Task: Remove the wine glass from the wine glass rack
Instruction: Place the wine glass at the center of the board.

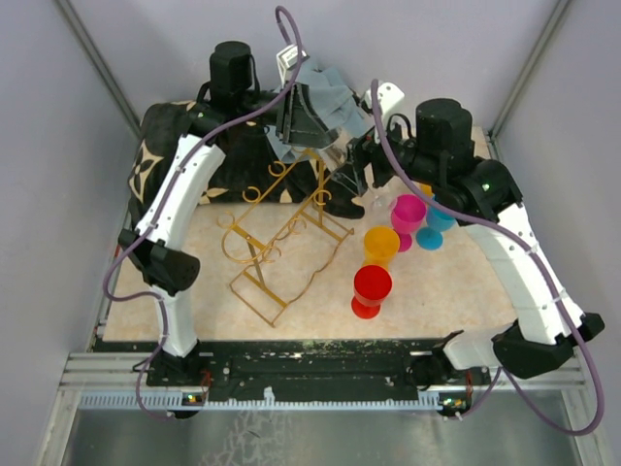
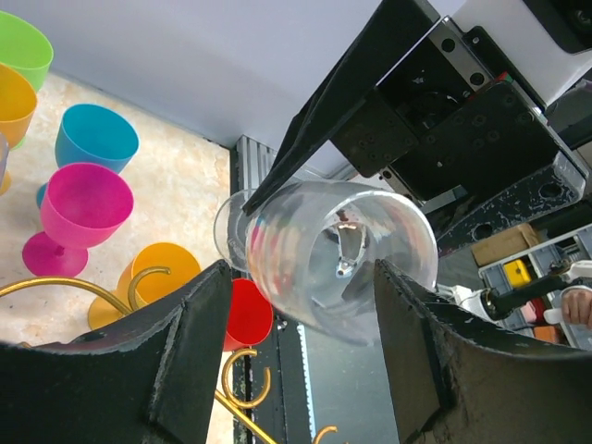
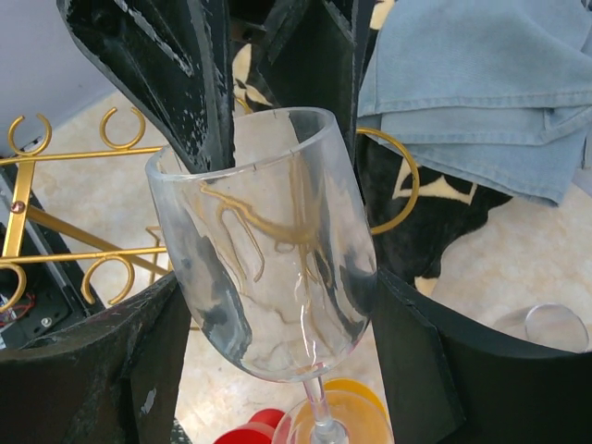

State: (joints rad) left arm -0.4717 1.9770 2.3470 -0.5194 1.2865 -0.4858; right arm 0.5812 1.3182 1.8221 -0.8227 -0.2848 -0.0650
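Holding the wine glass (image 3: 268,250) by its bowl, my right gripper (image 3: 277,294) clamps both sides, apparently lifting it clear of the wine glass rack (image 1: 281,243). My left gripper (image 2: 301,277) brackets the bowl, presumably to take it over from my right gripper; whether it touches, I cannot tell.

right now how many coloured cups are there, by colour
red cup: 1
orange cups: 2
pink cup: 1
blue cup: 1
green cup: 1
total: 6
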